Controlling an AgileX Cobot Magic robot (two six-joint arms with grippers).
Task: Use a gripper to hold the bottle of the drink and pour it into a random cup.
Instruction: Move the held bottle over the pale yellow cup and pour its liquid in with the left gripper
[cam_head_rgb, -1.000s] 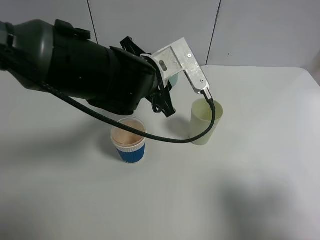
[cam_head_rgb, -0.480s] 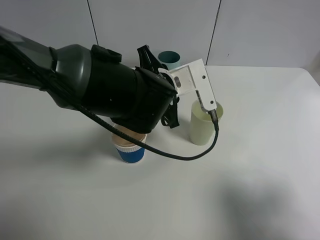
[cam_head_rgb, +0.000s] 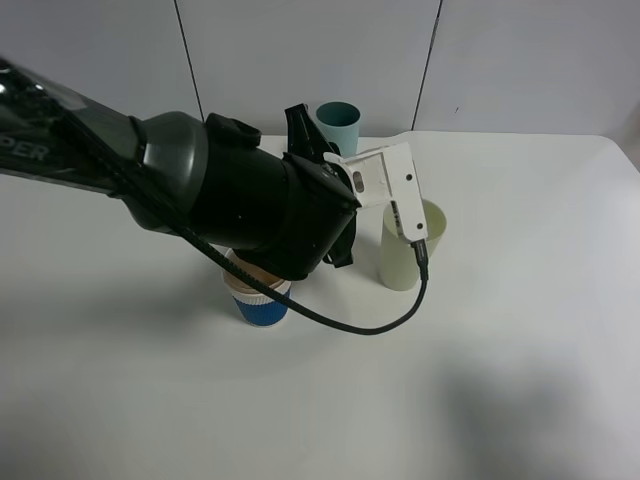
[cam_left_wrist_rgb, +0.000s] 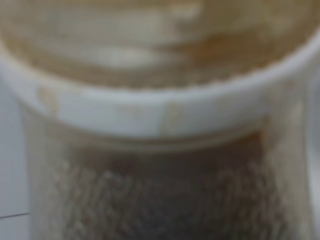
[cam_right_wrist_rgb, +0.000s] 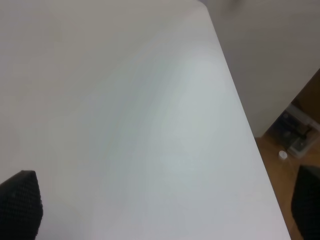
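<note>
My left gripper (cam_head_rgb: 345, 215), a black arm end with a white bracket (cam_head_rgb: 385, 178) and a cable, hangs just left of the pale yellow-green cup (cam_head_rgb: 405, 255). The bracket overlaps the cup's rim. The bottle of the drink (cam_left_wrist_rgb: 160, 125) fills the left wrist view as a blur: beige neck, white collar, brown drink below. The arm hides it in the high view. My right gripper (cam_right_wrist_rgb: 162, 210) is open and empty over bare table, with black fingertips (cam_right_wrist_rgb: 20, 205) at the picture's lower corners.
A short blue-and-white ribbed cup (cam_head_rgb: 262, 305) stands half under the left arm. A teal tumbler (cam_head_rgb: 338, 118) stands at the back by the wall. The white table's (cam_right_wrist_rgb: 150, 125) right edge drops to a wooden floor.
The left arm has swung down and turned, bringing the bracket against the yellow-green cup's rim. The teal tumbler has come into view and the blue cup is now partly covered.
</note>
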